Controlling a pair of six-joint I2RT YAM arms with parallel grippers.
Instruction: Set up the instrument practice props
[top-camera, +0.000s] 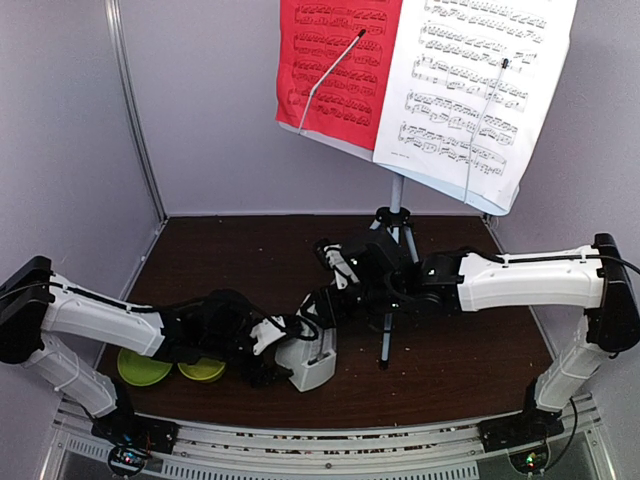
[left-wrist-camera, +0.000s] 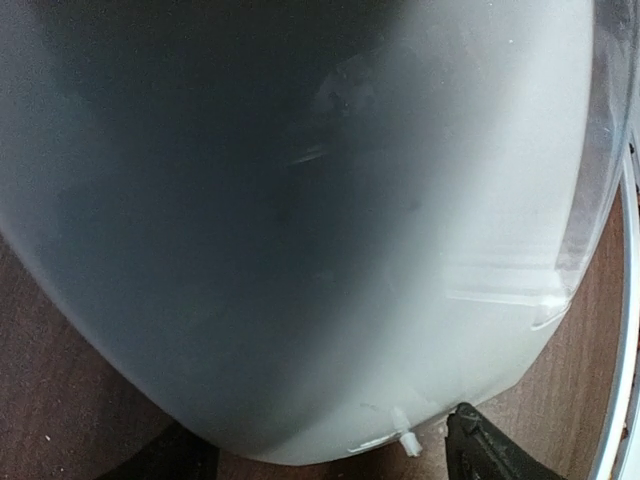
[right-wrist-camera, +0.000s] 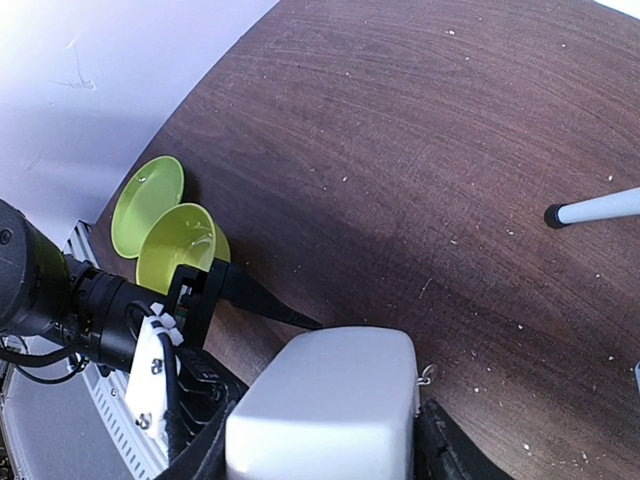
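Jaws first, top external view. My left gripper (top-camera: 283, 366) sits low against the left side of the metronome (top-camera: 314, 366). My right gripper (top-camera: 326, 304) is at the metronome's top, reaching in from the rear right. The metronome is on the brown table (top-camera: 450, 360), toward its front edge. Behind the metronome is the tripod music stand (top-camera: 396, 215). Its desk carries a red music sheet (top-camera: 335, 70) on the left and a white music sheet (top-camera: 470, 90) on the right, side by side, each under a wire retainer (top-camera: 330, 70). Two lime-green bowls (top-camera: 143, 368) lie left of the metronome, just beside each other.

Left wrist view. The metronome's pale body fills the frame between my left fingers. One black fingertip (left-wrist-camera: 485, 452) shows just beside its lower edge. These jaws stand wide; whether the pads press it, I cannot tell.

Right wrist view. My right jaws are partly open and clamped on the metronome's top, with a dark finger (right-wrist-camera: 445, 455) against each flank. One stand foot (right-wrist-camera: 600, 208) rests on the table beyond the metronome, well apart.
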